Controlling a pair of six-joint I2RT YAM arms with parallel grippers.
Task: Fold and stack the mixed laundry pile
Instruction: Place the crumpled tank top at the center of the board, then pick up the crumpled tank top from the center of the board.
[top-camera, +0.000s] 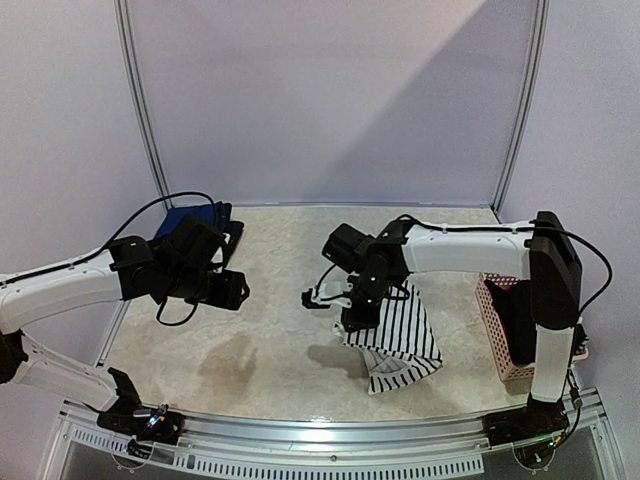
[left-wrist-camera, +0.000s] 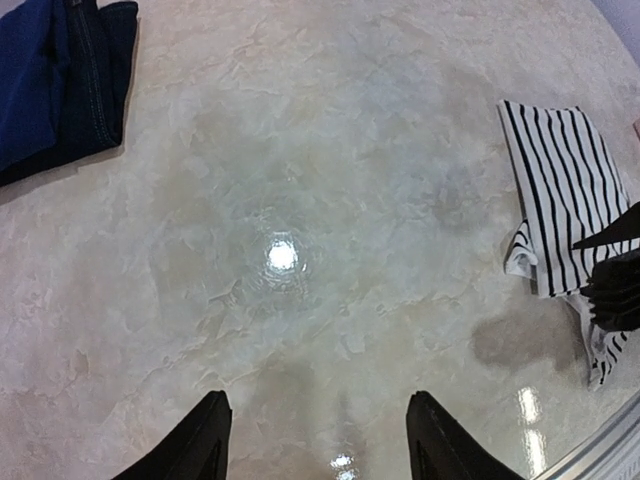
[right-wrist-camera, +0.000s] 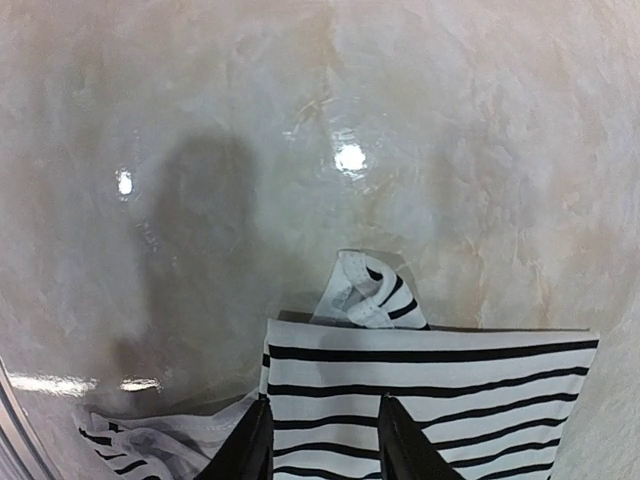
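A pale marbled table (top-camera: 270, 350) stands before lilac walls. At the top view's upper left lies the navy piece (top-camera: 200, 215). Right of it the left tool (left-wrist-camera: 317, 415) hangs above the table, fingers wide apart. At centre-right the right tool (right-wrist-camera: 322, 432) sits over the striped tank top (top-camera: 400, 335), fingers apart, cloth flat between them. A pink basket (top-camera: 492, 330) stands far right.

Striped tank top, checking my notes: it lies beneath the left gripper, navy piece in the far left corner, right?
No: the striped tank top lies beneath the right gripper, as the top external view shows. The navy piece is in the far left corner.
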